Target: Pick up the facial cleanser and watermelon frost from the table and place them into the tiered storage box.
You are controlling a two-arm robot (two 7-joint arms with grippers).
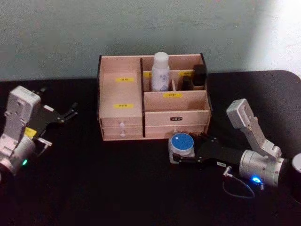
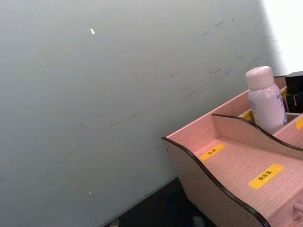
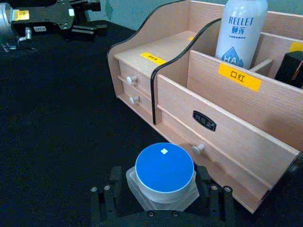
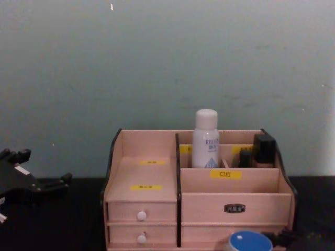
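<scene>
The right gripper point(image 1: 183, 153) has its fingers point(image 3: 210, 189) open around the blue-lidded jar point(image 1: 182, 142). The jar is upright on the tabletop point(image 1: 117, 188), just before the wooden box point(image 1: 122, 101), whose open compartments lie behind and above it. The left gripper point(image 1: 59, 126), fingers apart, is far on the left.

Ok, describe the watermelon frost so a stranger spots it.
Find the wooden tiered storage box on the black table. Before its right drawers, between the jaws of the right gripper, sits the watermelon frost: squat, blue-lidded, unlike the tall white facial cleanser standing in the box.
</scene>
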